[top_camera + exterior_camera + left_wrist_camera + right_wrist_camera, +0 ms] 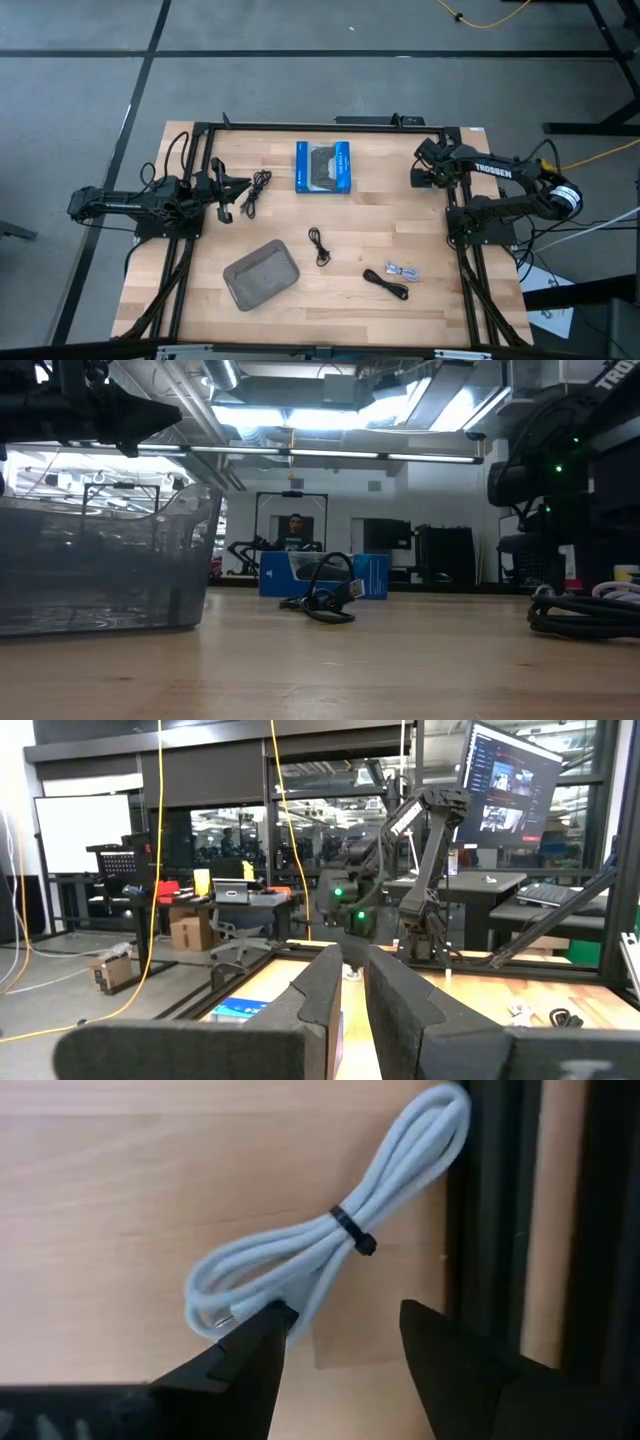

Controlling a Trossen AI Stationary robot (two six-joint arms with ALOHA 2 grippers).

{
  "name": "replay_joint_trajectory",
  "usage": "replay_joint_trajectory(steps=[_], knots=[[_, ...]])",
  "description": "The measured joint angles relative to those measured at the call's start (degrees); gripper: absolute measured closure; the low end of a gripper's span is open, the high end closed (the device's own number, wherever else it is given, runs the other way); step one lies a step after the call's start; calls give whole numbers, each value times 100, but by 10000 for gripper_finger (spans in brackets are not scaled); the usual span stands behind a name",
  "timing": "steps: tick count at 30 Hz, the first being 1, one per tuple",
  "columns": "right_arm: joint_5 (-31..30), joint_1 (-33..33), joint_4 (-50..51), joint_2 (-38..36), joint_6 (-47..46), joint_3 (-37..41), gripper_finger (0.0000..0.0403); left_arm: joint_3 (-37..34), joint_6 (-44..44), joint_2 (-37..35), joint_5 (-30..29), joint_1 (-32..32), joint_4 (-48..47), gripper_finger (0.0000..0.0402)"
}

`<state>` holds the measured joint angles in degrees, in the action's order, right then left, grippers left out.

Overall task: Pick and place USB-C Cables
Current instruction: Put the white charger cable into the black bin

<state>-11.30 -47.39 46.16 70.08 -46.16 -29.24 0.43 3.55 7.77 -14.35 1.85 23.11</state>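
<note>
Black coiled USB-C cables lie on the wooden table near my left gripper [257, 190], at the middle [319, 245] and toward the near right [385, 283], beside a light grey one [402, 271]. A white cable bundle [330, 1240] with a black tie lies flat by the black frame rail, right under my right gripper [340, 1330], which is open and points down over it. In the high view, my right gripper [418, 172] hides that bundle. My left gripper [228, 197] hovers level at the table's left, its fingers [353, 990] narrowly open and holding nothing. My right gripper stands over the white bundle's lower loop [240, 1295] from above, one fingertip [270, 1320] in front of it. I cannot tell whether that fingertip touches the cable. The bundle lies flat on the table.
A grey translucent tray [262, 275] sits near the table's near edge, left of centre. A blue-edged box [324, 167] lies toward the far edge. The black frame rail [500, 1210] runs close beside the white bundle. A person [295, 530] is far off in the room.
</note>
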Motion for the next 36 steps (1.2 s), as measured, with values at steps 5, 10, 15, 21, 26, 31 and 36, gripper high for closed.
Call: replay_joint_trajectory(steps=[5,10,15,21,26,31,36], knots=[[249,0,-531,-13,3,252,201,0,2,0,0,2,-2,360],[298,0,-584,-4,68,234,201,1,2,0,0,1,0,360],[807,46,-647,-2,943,217,201,2,4,0,0,0,2,360],[1044,302,-600,-4,2163,215,201,1,5,0,0,0,0,360],[1171,518,-663,-4,1781,215,201,2,4,0,0,1,0,360],[1045,684,-696,0,616,216,209,2,5,0,0,0,0,360],[931,733,-653,0,534,219,265,2,5,0,0,0,0,360]])
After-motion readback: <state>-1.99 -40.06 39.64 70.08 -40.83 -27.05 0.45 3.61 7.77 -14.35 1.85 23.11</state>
